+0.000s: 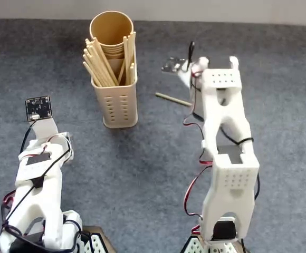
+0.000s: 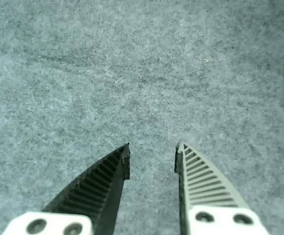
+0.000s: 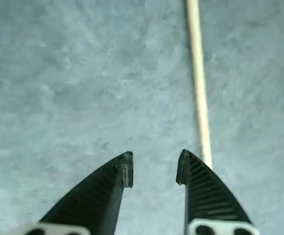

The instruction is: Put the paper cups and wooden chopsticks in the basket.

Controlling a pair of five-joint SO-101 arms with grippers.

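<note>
While the loose chopstick [image 1: 172, 99] lies on the bench [image 1: 142, 174] just right of centre in the high view, it runs beside one finger of your right tool [image 3: 154, 169], not between its spread jaws; shift sideways to straddle it (then close low). The basket [image 1: 120, 108], upper centre, already holds paper cups [image 1: 111, 29] and other chopsticks [image 1: 101, 66]. Your left tool [image 2: 152, 159] hangs spread.

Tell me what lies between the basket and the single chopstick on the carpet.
Nothing; the high view shows bare grey carpet between the basket and the loose chopstick.
</note>
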